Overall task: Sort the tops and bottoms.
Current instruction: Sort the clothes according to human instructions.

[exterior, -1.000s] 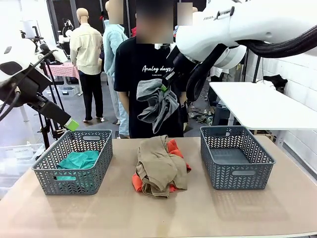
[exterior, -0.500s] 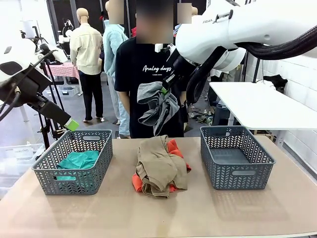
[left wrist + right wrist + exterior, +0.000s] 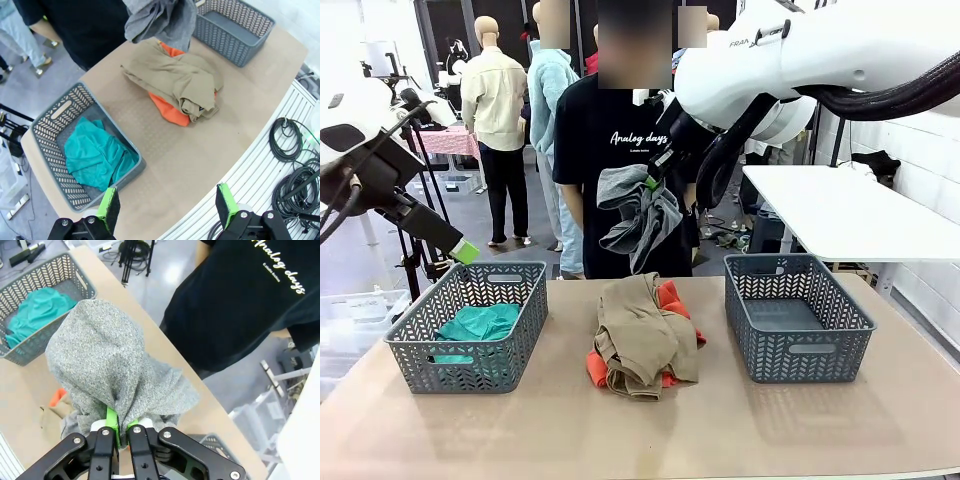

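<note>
High above the middle of the table my right gripper (image 3: 653,181) is shut on the grey garment (image 3: 640,215), which hangs bunched below it; its pads pinch the grey garment (image 3: 107,365) in the right wrist view. A khaki-tan garment (image 3: 638,335) lies crumpled on the table's centre over an orange garment (image 3: 670,297). The teal garment (image 3: 480,325) rests inside the left grey basket (image 3: 470,325). My left gripper (image 3: 466,252) hovers open above that basket's far left rim, holding nothing; its green pads (image 3: 109,207) stand wide over the teal garment (image 3: 97,152).
An empty grey basket (image 3: 798,315) stands at the right of the table. A person in a black T-shirt (image 3: 610,150) stands at the far edge behind the hanging garment. Cables (image 3: 292,170) lie on the slatted board beside the table's near edge.
The grey garment in my right gripper has barely moved. My left arm has stayed where it was.
</note>
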You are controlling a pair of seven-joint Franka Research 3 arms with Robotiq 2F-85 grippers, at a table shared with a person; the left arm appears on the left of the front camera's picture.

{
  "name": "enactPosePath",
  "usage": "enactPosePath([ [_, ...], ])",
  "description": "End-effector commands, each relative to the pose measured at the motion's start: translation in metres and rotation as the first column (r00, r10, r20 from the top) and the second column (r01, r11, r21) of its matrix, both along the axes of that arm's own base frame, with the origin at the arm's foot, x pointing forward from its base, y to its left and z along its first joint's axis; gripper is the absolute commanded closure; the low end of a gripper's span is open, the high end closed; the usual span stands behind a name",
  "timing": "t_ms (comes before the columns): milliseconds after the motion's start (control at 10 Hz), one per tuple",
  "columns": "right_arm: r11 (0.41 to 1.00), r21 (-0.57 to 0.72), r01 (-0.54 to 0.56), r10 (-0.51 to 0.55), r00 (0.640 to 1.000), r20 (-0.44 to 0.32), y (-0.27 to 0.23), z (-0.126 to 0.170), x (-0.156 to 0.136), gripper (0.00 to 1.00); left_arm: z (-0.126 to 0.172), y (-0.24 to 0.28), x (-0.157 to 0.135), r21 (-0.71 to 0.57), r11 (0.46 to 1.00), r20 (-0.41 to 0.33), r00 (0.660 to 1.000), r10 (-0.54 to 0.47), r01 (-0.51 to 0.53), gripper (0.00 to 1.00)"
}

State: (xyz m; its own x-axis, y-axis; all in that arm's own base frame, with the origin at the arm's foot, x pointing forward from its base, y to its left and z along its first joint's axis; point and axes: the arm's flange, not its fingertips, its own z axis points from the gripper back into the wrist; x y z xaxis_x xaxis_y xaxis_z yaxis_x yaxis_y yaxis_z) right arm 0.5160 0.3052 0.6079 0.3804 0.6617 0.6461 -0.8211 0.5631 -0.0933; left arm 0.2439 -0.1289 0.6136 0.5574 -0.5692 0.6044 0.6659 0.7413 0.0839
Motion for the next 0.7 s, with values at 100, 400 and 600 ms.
enactPosePath([
  [100,1.0,-0.004,0.002,-0.002,1.0,-0.003,-0.0026,0.0001,-0.0016,1.0,-0.0013,0.0012,0.0002,-0.009,1.0,-0.003,1.0,-0.007,0.007,0.0],
  [400,1.0,-0.004,0.002,-0.002,1.0,-0.003,-0.0026,0.0001,-0.0016,1.0,-0.0013,0.0012,0.0002,-0.009,1.0,-0.003,1.0,-0.007,0.007,0.0],
  [600,1.0,-0.004,0.002,-0.002,1.0,-0.003,-0.0026,0.0001,-0.0016,1.0,-0.0013,0.0012,0.0002,-0.009,1.0,-0.003,1.0,-0.007,0.007,0.0],
])
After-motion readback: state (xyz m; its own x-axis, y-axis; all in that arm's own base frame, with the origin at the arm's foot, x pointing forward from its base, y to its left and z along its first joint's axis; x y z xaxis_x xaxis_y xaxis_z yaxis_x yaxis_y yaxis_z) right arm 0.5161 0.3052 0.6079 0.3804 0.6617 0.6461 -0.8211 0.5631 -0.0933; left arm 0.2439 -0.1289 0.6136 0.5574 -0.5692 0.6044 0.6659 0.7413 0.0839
